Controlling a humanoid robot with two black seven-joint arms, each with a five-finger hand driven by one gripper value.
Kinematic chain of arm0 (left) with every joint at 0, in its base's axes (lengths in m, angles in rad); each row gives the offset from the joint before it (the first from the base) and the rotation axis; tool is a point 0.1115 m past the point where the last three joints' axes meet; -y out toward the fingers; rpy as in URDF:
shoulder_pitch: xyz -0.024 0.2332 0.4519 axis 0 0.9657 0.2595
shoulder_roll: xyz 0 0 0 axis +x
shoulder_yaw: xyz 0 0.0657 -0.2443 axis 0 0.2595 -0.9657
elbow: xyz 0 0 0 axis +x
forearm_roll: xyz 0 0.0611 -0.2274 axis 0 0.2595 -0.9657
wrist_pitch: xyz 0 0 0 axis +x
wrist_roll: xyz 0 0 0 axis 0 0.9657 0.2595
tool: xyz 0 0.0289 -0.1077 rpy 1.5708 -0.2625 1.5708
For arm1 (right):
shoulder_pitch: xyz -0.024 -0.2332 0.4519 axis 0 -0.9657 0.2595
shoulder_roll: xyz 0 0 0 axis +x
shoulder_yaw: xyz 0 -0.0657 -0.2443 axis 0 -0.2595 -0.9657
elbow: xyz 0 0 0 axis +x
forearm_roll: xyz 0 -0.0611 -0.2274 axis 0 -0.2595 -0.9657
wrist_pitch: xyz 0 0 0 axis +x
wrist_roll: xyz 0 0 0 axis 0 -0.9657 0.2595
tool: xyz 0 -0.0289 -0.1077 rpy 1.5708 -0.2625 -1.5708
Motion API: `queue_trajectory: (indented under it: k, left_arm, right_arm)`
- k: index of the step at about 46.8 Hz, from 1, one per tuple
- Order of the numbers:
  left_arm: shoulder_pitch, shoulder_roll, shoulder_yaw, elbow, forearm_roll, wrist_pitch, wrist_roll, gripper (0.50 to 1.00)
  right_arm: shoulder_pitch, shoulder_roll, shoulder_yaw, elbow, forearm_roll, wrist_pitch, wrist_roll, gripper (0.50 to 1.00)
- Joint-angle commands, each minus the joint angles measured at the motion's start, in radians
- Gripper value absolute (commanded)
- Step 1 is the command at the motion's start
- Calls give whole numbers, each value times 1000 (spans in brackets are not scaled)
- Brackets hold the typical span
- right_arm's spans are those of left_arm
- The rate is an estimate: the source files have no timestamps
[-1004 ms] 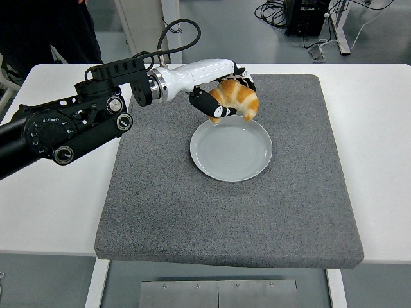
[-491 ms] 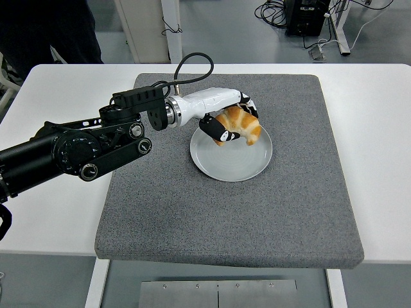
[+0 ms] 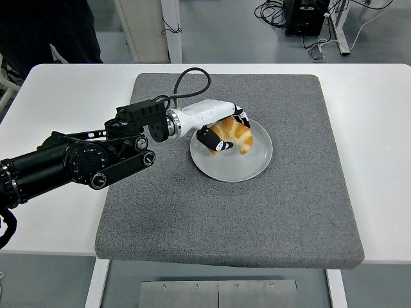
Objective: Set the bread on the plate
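A golden croissant-shaped bread (image 3: 235,136) is held in my left hand (image 3: 225,135), whose fingers (image 3: 217,144) are curled around it. The bread is low over the white plate (image 3: 247,165), above the plate's upper left part; I cannot tell whether it touches the plate. The plate sits on the grey mat (image 3: 282,205) near its middle. My left arm (image 3: 83,160) reaches in from the left edge. My right arm is out of view.
The grey mat covers the middle of the white table (image 3: 58,212). A person in dark clothing (image 3: 45,29) stands at the top left beyond the table. Cables and a table leg (image 3: 170,29) show on the floor behind.
My left hand has lowered the bread, so that it now hangs low over the plate. The arm has moved lower.
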Motion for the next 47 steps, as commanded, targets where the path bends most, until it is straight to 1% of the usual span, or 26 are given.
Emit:
queue_trajectory:
  k: [1, 15, 19, 25, 35, 38, 40, 42, 47]
  left_arm:
    - [1, -9, 2, 8, 1, 3, -1, 536]
    - [18, -27, 2, 42, 3, 9, -1, 536]
    - [18, -27, 20, 44, 3, 11, -1, 536]
    - [18, -32, 56, 54, 0, 40, -1, 536]
    - [18, -40, 59, 57, -6, 42, -1, 543]
    - [18, -43, 59, 59, -9, 42, -1, 555]
    - [18, -44, 59, 60, -11, 42, -1, 581]
    - [16, -44, 59, 60, -14, 42, -1, 631]
    - [18, -44, 59, 60, -17, 42, -1, 822]
  right_arm:
    - [0, 0, 0, 0, 0, 1, 0, 1000]
    - [0, 0, 0, 0, 0, 1, 0, 1000]
    - [0, 0, 0, 0, 0, 0, 0, 1000]
    - [0, 0, 0, 0, 0, 0, 0, 1000]
    - [-1, 0, 0, 0, 0, 1, 0, 1000]
    - [0, 0, 0, 0, 0, 1, 0, 1000]
    - [0, 0, 0, 0, 0, 0, 0, 1000]
    - [0, 0, 0, 0, 0, 1, 0, 1000]
    - [0, 0, 0, 0, 0, 1, 0, 1000]
